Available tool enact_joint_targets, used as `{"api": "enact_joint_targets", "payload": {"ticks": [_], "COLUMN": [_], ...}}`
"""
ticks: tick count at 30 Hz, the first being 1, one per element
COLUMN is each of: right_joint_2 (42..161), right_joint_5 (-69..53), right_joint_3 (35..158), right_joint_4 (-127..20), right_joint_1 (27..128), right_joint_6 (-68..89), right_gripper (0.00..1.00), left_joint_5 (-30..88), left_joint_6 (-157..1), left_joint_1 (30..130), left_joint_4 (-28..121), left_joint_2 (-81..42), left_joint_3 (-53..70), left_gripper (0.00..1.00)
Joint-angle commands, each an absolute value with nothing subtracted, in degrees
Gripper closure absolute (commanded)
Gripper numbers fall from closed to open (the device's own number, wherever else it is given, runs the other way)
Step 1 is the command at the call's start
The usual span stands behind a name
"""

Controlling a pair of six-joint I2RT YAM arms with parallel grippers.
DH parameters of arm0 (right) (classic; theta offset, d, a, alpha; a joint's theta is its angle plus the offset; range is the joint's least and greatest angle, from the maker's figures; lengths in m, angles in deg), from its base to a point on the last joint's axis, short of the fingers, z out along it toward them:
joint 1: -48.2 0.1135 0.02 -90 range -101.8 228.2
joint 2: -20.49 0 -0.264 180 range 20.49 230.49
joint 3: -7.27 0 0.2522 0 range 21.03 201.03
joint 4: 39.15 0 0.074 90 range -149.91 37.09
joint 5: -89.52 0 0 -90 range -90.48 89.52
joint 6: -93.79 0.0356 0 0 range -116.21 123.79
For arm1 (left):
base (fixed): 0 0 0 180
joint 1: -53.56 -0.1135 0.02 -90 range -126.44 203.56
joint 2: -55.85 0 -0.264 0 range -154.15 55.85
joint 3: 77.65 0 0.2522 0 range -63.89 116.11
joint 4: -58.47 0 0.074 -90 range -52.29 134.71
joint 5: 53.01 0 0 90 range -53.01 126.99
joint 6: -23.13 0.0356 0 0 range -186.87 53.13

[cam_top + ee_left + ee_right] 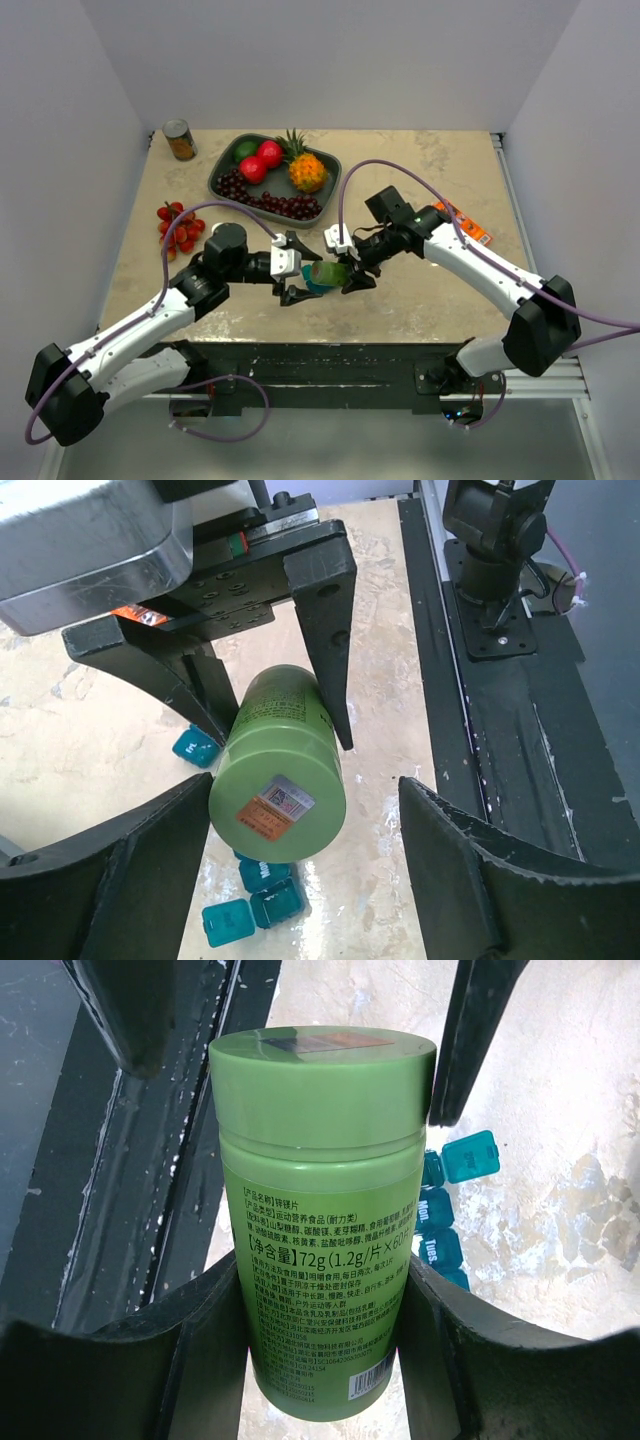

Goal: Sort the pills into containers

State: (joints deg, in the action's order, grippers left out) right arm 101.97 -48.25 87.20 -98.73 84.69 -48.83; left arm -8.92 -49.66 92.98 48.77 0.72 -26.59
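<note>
A green round bottle [332, 272] with a green cap is held off the table, lying roughly level, cap toward my left arm. My right gripper [355, 268] is shut on its body [320, 1260]. My left gripper [300, 270] is open, its fingers standing either side of the cap [278, 792], the left finger [150, 850] close to it. The teal-blue containers [262, 900] lie on the table right under the bottle, one lid open; they also show in the right wrist view [448, 1210]. No loose pills show.
A dark grey fruit tray [222, 178] with grapes, apples and a pineapple sits at the back. A can [180, 140] stands back left, cherry tomatoes [178, 225] lie left, an orange packet [465, 222] lies right. The black table rail [500, 740] runs close by.
</note>
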Motion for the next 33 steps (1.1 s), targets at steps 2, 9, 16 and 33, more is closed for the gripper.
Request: {"api": "enact_joint_targets", "payload": {"ticks": [2,9,16,33], "right_joint_2": [99.59,99.16,96.61,94.32], "right_joint_5": [-51.46,-50.76,-47.60,-46.98], "right_joint_3": [87.30,86.51,84.05,81.68], "right_joint_4": [-97.91,-97.12,-92.12,-88.24], "right_joint_1": [85.11,85.02,83.36,80.80], "right_joint_6": [-49.82,-49.29,-44.64,-41.91], "right_gripper": [1.00,1.00,1.00,1.00], "left_joint_5": [-5.63,-1.95,14.47,10.45], "left_joint_6": [-48.94,-61.56,-96.02,-137.85], "left_joint_1": [94.34,94.35,94.26,91.80], "left_joint_4": [53.50,57.19,56.69,53.16], "left_joint_2": [0.13,-0.05,4.52,-0.93], "left_joint_3": [-26.01,-26.80,-31.37,-27.26], "left_gripper": [0.24,1.00,1.00,0.19]}}
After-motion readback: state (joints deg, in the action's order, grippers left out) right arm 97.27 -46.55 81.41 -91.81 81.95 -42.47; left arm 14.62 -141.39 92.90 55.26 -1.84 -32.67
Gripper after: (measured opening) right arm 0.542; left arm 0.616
